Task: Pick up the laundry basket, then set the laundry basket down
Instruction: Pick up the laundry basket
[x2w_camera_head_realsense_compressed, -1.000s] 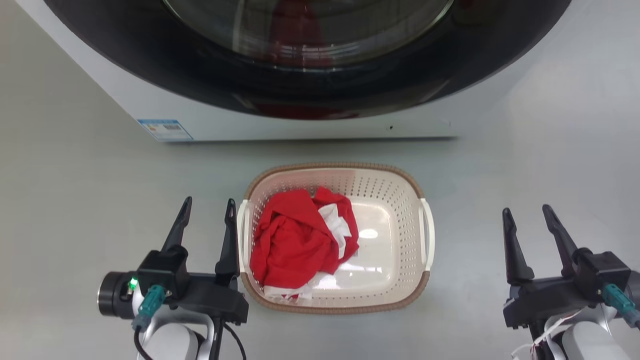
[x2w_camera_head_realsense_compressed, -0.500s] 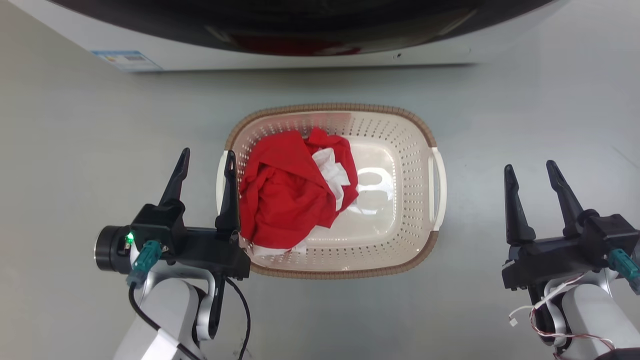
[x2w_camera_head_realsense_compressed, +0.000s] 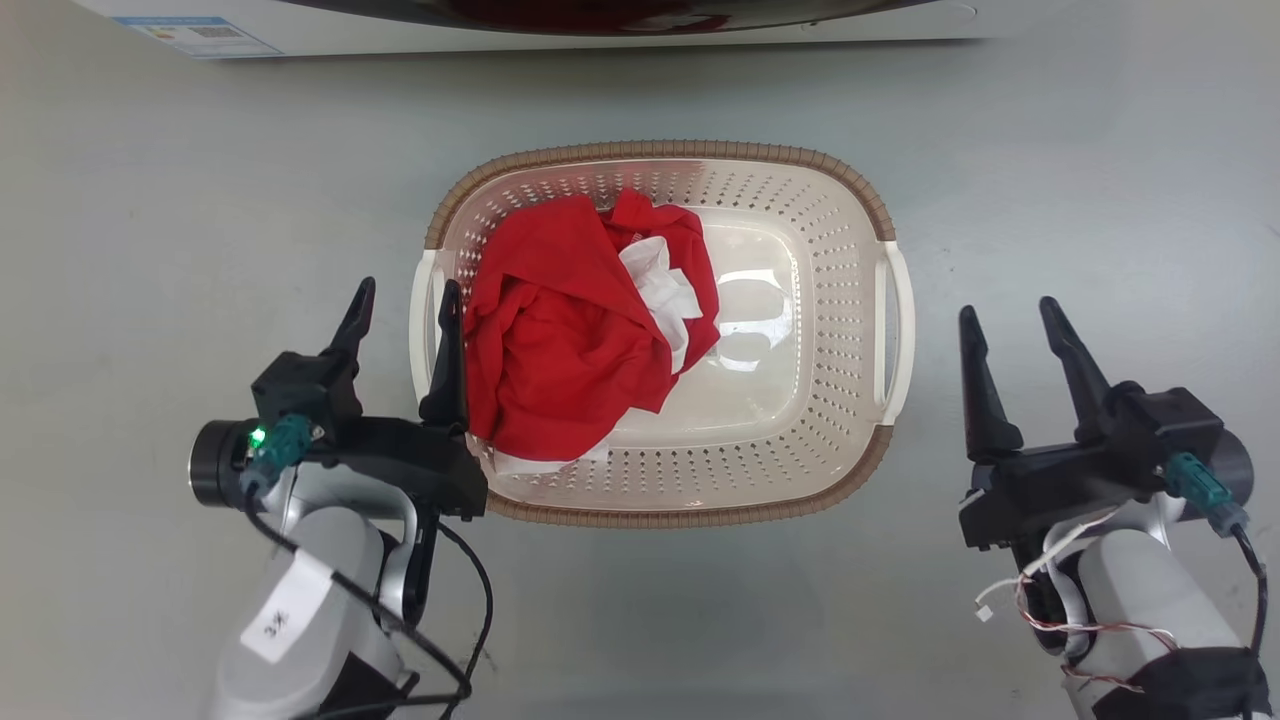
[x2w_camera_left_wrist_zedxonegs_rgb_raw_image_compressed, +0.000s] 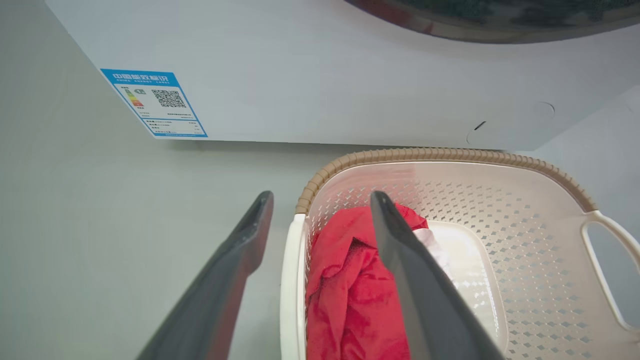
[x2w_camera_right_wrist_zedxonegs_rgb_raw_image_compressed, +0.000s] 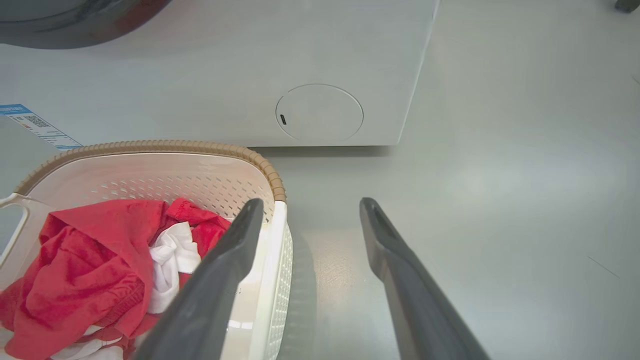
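Head view: cream-white perforated plastic laundry basket (x2w_camera_head_realsense_compressed: 840, 300) with a brown woven-look rim sits on the smooth grey floor (x2w_camera_head_realsense_compressed: 200, 200), just in front of a white front-load washing machine (x2w_camera_head_realsense_compressed: 600, 30). Crumpled red-and-white cloth (x2w_camera_head_realsense_compressed: 570, 350) fills its left half. Wide-open left claw (x2w_camera_head_realsense_compressed: 407, 300) grips nothing, one finger inside and one outside the left white handle (x2w_camera_head_realsense_compressed: 414, 330), likely lined up for a two-sided lift. Also open and empty, right claw (x2w_camera_head_realsense_compressed: 1008, 310) is just beside the right white handle (x2w_camera_head_realsense_compressed: 900, 340), not over it. Bare room, with a blue label (x2w_camera_left_wrist_zedxonegs_rgb_raw_image_compressed: 154, 102) on the machine.

You see a cream-white laundry basket (x2w_camera_head_realsense_compressed: 800, 205), diamond-perforated, with a brown woven-look rim, red-and-white cloth (x2w_camera_head_realsense_compressed: 560, 350) and pale grey floor (x2w_camera_head_realsense_compressed: 200, 200).
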